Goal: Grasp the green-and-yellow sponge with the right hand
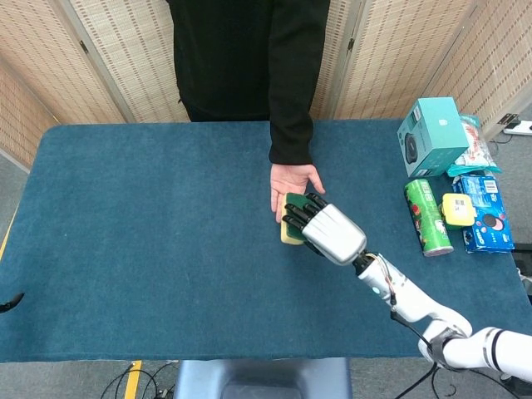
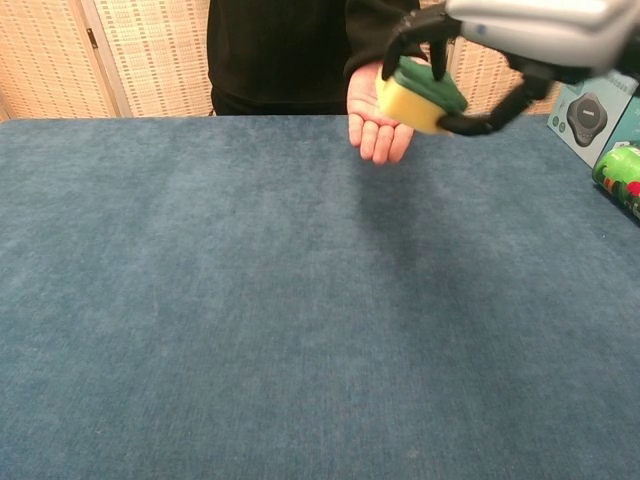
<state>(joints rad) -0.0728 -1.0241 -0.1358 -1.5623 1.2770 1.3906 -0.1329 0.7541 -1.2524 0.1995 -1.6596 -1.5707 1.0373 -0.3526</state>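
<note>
My right hand (image 1: 328,230) (image 2: 520,25) holds the green-and-yellow sponge (image 1: 290,221) (image 2: 415,97) high above the blue table (image 1: 150,224), its black fingers wrapped over the green top and the thumb under the yellow side. The sponge hangs just above a person's open palm (image 1: 287,184) (image 2: 373,110), which is turned up over the table's far middle. Only a black fingertip of my left hand shows, at the left edge of the head view.
At the table's right end stand a teal box (image 1: 432,133), a green can (image 1: 427,216) lying on its side, a small yellow item (image 1: 458,209) and a blue snack pack (image 1: 486,214). The person in black (image 1: 241,58) stands behind the far edge.
</note>
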